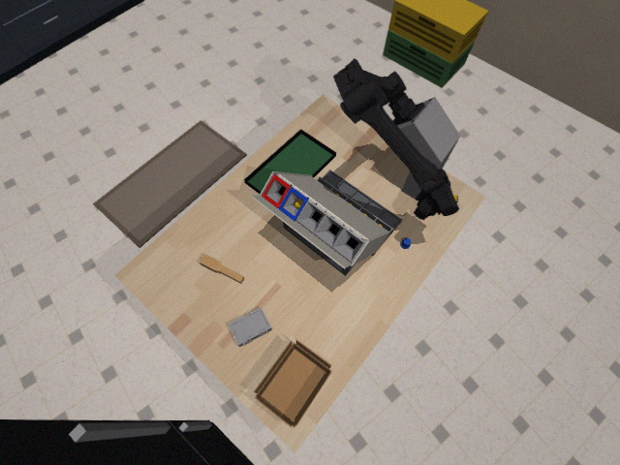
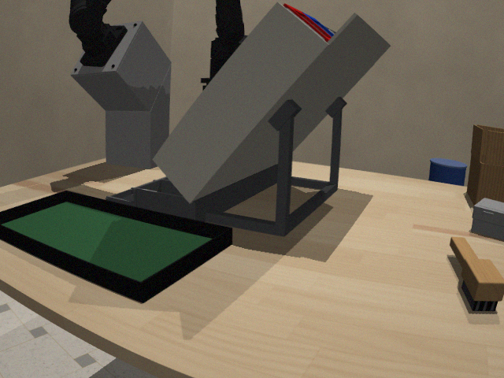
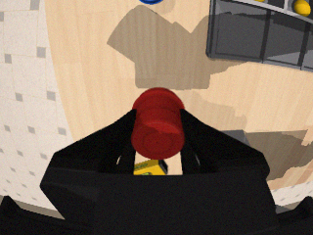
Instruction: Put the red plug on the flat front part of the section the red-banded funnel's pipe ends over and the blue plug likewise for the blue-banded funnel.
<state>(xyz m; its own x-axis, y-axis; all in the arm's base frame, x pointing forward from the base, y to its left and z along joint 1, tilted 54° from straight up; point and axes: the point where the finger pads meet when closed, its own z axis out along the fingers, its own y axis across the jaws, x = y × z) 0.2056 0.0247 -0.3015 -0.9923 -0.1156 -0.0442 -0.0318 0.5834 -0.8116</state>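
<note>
My gripper (image 3: 157, 117) (image 1: 431, 208) is shut on the red plug (image 3: 157, 128) and holds it above the wooden board, right of the funnel box. The blue plug (image 1: 405, 243) (image 2: 446, 171) (image 3: 151, 1) stands on the board near the box's right end. The grey cover (image 1: 340, 207) (image 2: 260, 101) carries several funnels. The red-banded funnel (image 1: 274, 191) is at the left end, and the blue-banded funnel (image 1: 293, 203) beside it holds a yellow marble (image 1: 298, 203). The dark sectioned tray (image 1: 371, 204) (image 3: 245, 36) lies behind the cover. A yellow marble (image 3: 299, 7) sits in one section.
A green marble tray (image 1: 295, 159) (image 2: 109, 238) lies left of the box. A brush (image 1: 220, 267) (image 2: 476, 273), a grey block (image 1: 248, 325) and a cardboard box (image 1: 293, 383) lie at the board's front. A small yellow object (image 1: 454, 198) (image 3: 149, 167) lies under the gripper. The arm's grey base (image 1: 431, 129) stands behind.
</note>
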